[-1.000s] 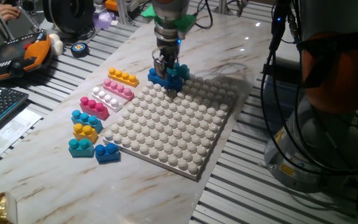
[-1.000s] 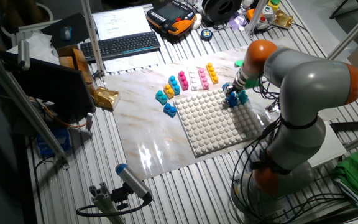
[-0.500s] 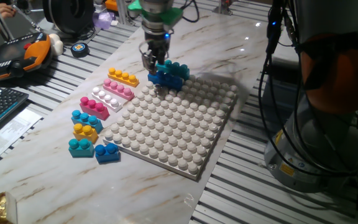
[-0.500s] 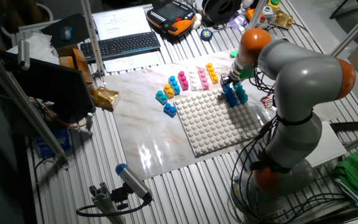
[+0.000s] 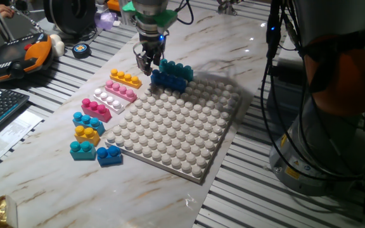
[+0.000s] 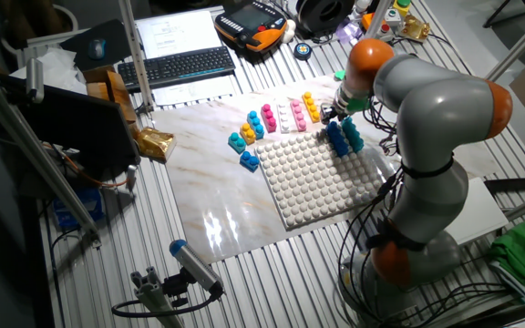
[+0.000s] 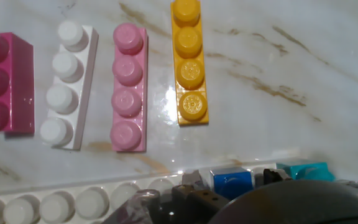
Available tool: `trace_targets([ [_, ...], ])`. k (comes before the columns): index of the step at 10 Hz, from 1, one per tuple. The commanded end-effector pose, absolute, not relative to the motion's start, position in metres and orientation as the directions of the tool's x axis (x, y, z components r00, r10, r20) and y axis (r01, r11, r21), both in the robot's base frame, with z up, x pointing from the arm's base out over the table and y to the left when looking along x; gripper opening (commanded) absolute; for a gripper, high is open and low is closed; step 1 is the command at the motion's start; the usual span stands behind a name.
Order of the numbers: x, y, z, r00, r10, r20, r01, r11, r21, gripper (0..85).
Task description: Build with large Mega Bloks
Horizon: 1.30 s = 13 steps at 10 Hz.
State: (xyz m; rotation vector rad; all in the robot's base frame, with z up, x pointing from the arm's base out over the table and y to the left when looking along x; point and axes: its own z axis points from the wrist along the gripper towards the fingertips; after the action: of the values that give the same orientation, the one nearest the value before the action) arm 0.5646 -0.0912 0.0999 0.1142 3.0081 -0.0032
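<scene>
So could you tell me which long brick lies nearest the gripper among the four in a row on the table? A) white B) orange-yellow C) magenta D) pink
B: the orange-yellow brick is the end of the row next to the gripper; the pink brick, white brick and magenta brick lie farther along.

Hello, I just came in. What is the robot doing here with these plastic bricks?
The robot arm is building with big toy bricks. A blue brick and a teal brick stand side by side at the far edge of the studded baseplate. The pincer hangs empty beside them, over the marble table. The orange-yellow brick, pink brick, white brick and magenta brick lie in a row, not yet used.
</scene>
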Motion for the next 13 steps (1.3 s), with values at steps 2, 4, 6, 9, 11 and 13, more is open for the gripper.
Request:
trace_targets([
  [2, 0.565, -0.091, 0.100, -0.990, 0.095, -0.106, 0.095, 0.995, 0.001, 54.0],
  [4, 0.565, -0.091, 0.100, -0.989, 0.113, -0.095, 0.117, 0.993, -0.032, 53.7],
  [6, 0.565, -0.091, 0.100, -0.987, 0.110, -0.113, 0.115, 0.993, -0.038, 53.7],
  [9, 0.574, -0.097, 0.102, -0.989, 0.078, -0.129, 0.085, 0.995, -0.047, 53.3],
  [11, 0.592, -0.103, 0.096, -0.986, 0.067, -0.153, 0.072, 0.997, -0.031, 53.3],
  [13, 0.610, -0.100, 0.088, -0.983, 0.069, -0.167, 0.074, 0.997, -0.022, 53.0],
])
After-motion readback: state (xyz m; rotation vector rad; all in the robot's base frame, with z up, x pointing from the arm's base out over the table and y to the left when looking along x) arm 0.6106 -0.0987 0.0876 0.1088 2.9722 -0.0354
